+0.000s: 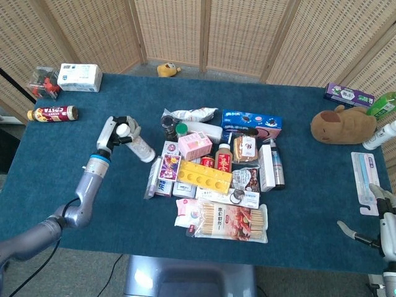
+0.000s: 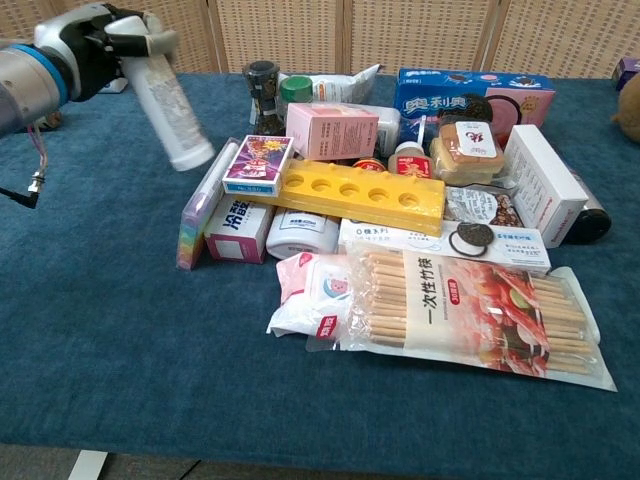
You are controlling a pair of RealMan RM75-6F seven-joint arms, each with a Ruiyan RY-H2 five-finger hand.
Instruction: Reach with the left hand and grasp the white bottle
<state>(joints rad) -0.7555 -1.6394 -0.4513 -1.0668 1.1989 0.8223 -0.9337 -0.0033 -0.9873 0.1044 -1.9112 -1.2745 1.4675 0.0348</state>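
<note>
My left hand grips the white bottle by its cap end. The bottle hangs tilted above the blue cloth, left of the pile, with its base pointing down toward the pile. Its old spot beside the dark jar now stands bare. My right hand shows at the lower right edge of the head view, fingers apart, holding nothing.
A heap of boxes and packets fills the table's middle: yellow tray, pink box, blue cookie box, chopstick pack. A coffee bottle and tissue pack lie far left. A brown plush sits right.
</note>
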